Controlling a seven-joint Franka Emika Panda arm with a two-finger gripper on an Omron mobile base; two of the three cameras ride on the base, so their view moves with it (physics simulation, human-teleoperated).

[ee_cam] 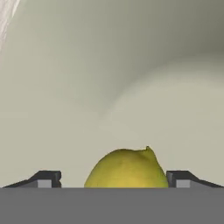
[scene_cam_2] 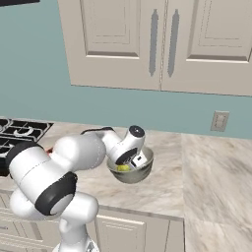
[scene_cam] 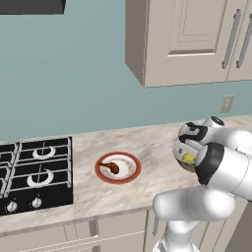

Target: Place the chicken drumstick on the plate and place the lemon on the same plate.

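The chicken drumstick (scene_cam: 112,168) lies on the plate (scene_cam: 102,173), a red-rimmed disc on the counter right of the stove. Further right, the lemon (scene_cam: 188,158) rests in a metal bowl (scene_cam_2: 141,175). My gripper (scene_cam_2: 128,164) reaches down into that bowl. In the hand view the lemon (ee_cam: 127,168) sits between the two fingertips (ee_cam: 47,179), which stand wide. There is a gap on the left side, and the right tip is close to the fruit. The gripper is open around the lemon.
A black gas stove (scene_cam: 34,172) fills the counter's left end. Wall cabinets (scene_cam: 187,39) hang above the bowl, and an outlet (scene_cam: 226,103) is on the wall behind. The bowl's pale inner wall (ee_cam: 109,65) curves around the hand. The counter's front edge (scene_cam: 98,214) runs below the plate.
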